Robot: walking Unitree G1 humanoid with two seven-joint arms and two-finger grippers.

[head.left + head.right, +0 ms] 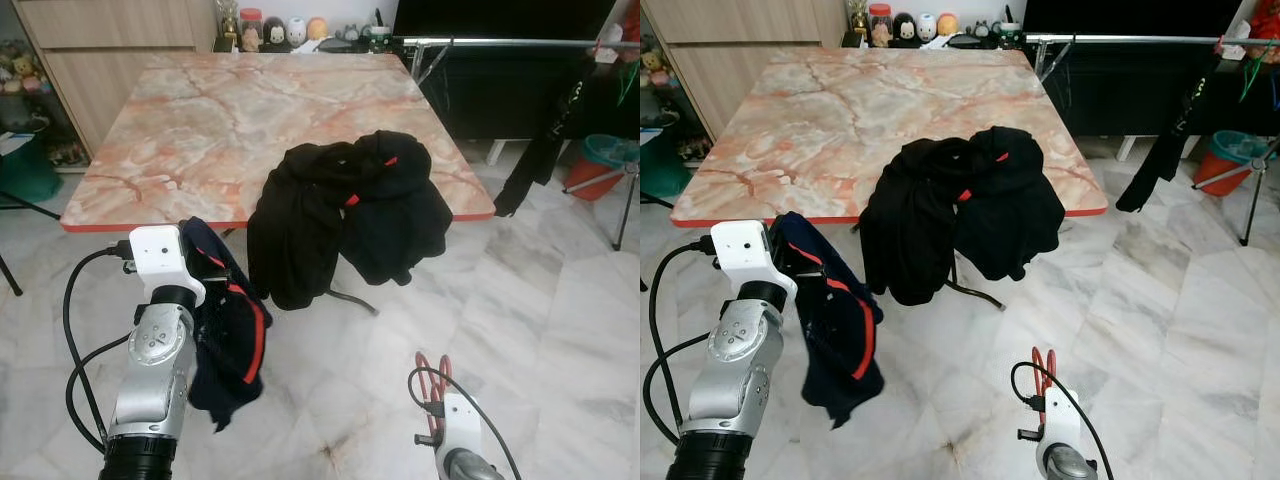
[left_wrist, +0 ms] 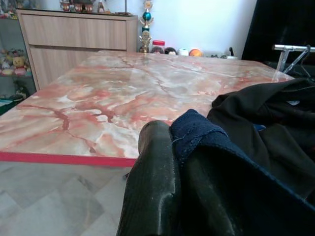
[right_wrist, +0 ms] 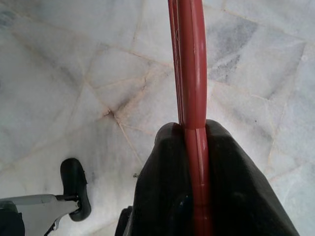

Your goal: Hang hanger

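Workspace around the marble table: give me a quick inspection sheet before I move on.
Surface: marble table, red-edged, mostly bare.
Job's things: red hanger pinched in the right gripper, low over the floor; navy garment with red trim hangs from the left gripper at the table's near edge.
Clutter: black clothes pile spilling over the table's front edge.
Grippers: both shut on their loads.
Cables: black cable loops beside the left arm; another at the right wrist.
Surroundings: metal clothes rail behind the table with dark garment hanging; figurines and wooden cabinet beyond.
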